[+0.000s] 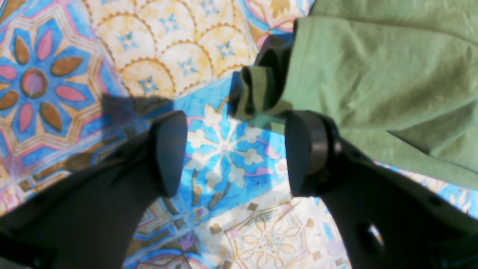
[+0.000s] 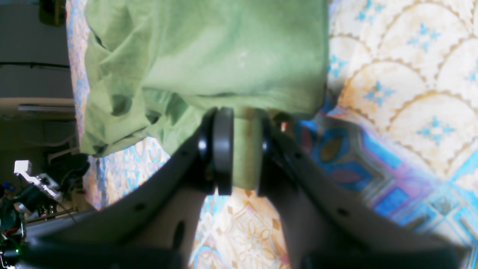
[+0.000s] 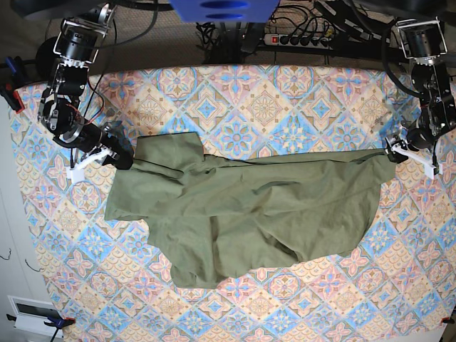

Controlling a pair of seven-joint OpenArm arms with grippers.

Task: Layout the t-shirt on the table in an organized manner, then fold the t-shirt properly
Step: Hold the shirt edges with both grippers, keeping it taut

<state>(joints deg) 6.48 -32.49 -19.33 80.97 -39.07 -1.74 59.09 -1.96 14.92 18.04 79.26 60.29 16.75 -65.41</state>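
A plain olive-green short-sleeved cotton t-shirt (image 3: 242,214) is seen spread across the middle of the wide table covered in a blue, pink and cream tile-pattern cloth (image 3: 285,92). It is stretched between the two arms but not flat: creases run across the body, and the lower part is bunched and folded over itself.

The right gripper (image 2: 239,157) is clamped on an edge of the fabric, a narrow band of green cloth being pinched between its pads. The left gripper (image 1: 235,153) is held with its jaws wide apart just beside a rolled hem at the opposite end of the garment; nothing is gripped by it, and bare tablecloth is visible between its fingers.

The garment is judged to be light, soft and limp, so it will sag and drag wherever it is not supported, and a single layer may slip from a shallow pinch. Hold is best taken at hems, seams or corners, where the cloth is thicker, with both ends pulled evenly so that wrinkles are drawn out.
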